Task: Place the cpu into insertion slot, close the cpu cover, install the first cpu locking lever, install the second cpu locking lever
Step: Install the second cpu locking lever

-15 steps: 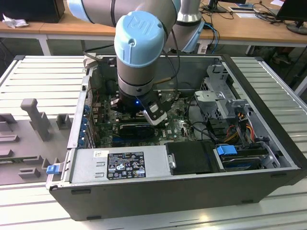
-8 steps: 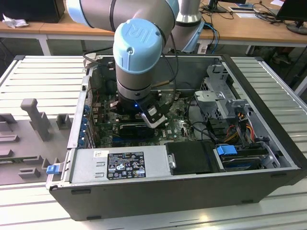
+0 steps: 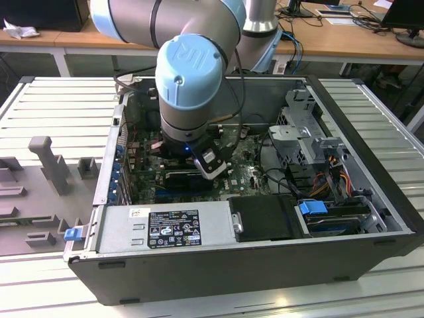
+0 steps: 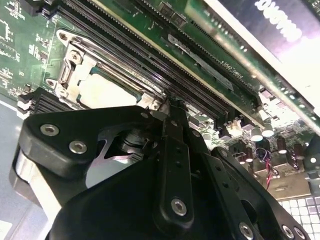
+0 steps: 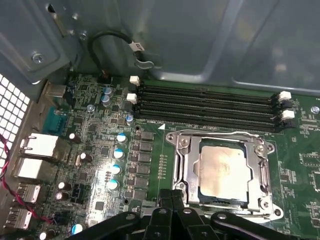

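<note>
The cpu lies flat, face up, in the insertion slot, the cpu cover closed around it; long memory slots run parallel at its 12 o'clock; the gripper, fingers pressed together and empty, touches the socket's rim.

A black label with white print and marks sits on the power supply, too small to read. Raised letters mark the arm's blue joint cap. Unreadable white lettering crosses a dark panel.
</note>
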Robot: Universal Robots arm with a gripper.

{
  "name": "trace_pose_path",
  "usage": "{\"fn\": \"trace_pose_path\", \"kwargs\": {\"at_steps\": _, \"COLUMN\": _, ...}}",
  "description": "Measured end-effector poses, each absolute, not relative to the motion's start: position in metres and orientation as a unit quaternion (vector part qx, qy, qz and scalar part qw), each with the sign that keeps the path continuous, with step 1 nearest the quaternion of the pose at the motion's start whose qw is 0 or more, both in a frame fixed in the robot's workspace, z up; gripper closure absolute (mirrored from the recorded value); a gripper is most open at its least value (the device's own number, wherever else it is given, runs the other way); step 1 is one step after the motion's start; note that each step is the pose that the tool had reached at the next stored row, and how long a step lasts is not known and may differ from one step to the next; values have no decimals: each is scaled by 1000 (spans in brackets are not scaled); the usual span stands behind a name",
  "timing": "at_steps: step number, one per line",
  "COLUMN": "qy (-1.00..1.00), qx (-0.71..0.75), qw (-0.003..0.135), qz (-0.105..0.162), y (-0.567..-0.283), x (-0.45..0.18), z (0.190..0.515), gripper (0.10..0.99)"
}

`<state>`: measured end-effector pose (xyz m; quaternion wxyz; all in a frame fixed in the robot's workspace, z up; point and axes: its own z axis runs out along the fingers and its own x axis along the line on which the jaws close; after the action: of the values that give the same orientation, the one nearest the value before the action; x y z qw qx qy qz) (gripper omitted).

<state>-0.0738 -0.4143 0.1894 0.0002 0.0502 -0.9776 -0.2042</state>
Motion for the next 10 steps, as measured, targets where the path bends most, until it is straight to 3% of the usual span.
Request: {"fn": "trace_pose_path", "kwargs": {"at_steps": 10, "qy": -978, "qx": 50, "qw": 0, "qz": -203, "y": -414, "x": -75, "z": 207, "gripper": 980}}
